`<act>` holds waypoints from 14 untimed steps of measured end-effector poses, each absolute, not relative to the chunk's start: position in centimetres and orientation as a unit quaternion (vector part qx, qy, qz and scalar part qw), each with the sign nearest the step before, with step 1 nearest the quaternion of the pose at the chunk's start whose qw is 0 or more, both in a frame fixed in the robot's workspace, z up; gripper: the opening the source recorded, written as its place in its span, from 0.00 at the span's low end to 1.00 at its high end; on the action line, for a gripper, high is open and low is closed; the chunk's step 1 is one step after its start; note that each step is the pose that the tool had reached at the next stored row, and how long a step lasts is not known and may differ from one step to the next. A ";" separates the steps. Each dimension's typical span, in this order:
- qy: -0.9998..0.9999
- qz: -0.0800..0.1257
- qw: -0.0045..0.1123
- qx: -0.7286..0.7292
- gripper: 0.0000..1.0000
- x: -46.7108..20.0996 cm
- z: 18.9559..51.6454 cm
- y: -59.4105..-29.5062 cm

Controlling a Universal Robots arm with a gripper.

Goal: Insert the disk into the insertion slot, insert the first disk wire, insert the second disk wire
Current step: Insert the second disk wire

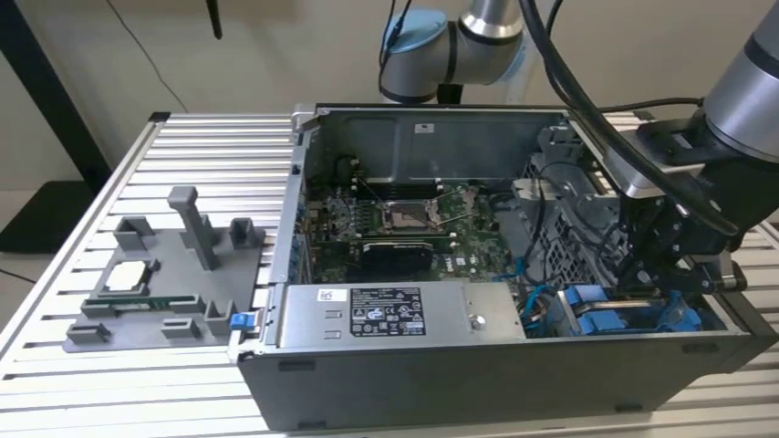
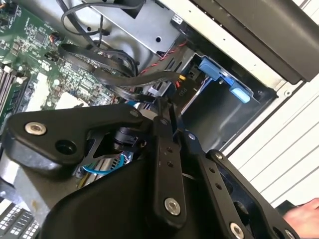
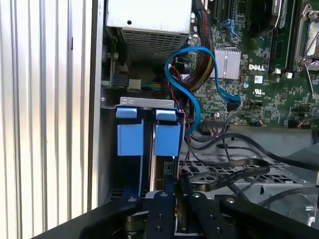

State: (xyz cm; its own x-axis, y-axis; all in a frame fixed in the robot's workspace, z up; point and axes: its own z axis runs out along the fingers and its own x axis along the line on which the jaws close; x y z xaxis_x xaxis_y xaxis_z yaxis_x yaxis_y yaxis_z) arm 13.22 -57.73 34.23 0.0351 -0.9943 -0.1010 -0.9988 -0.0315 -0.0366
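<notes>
Presently, reading the exterior view from its left, a grey fixture plate (image 1: 164, 283) lies on the slatted worktop (image 1: 73, 228), well apart from the work. Next comes the open computer case (image 1: 426, 119), with the long grey power-supply box (image 1: 396, 313) along its near wall and the motherboard (image 1: 402, 219) behind it. At the exterior view's right the arm (image 1: 742, 100) reaches down into the case, and the tool (image 1: 658, 274) stands directly over the insertion slot (image 1: 608, 315) in the near corner, where bright blue plastic parts show. In the first wrist view the slot (image 3: 124, 102) lies straight ahead of the tool (image 3: 174, 196), its long axis running away from the fingertips toward the power-supply box (image 3: 149, 20). Two blue tabs (image 3: 130, 134) stand upright side by side in the bay, with a narrow dark gap between them. The tool's fingers are drawn close together, nearly touching. A dark flat edge sits in line with them below the tabs; whether they clamp anything cannot be told. The disk itself cannot be picked out with certainty; the blue carrier parts suggest it may stand in the bay. A blue cable (image 3: 199, 74) loops loose beside the slot, over the motherboard edge. In the second wrist view dark cables (image 2: 104, 64) cross just beyond the fingertips (image 2: 167, 112).
</notes>
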 end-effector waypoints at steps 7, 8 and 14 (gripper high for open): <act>0.694 0.025 0.050 -0.718 0.00 13.3 34.3 -57.9; 0.694 0.025 0.050 -0.718 0.00 13.3 34.3 -58.0; 0.695 0.025 0.050 -0.717 0.00 13.3 34.3 -58.1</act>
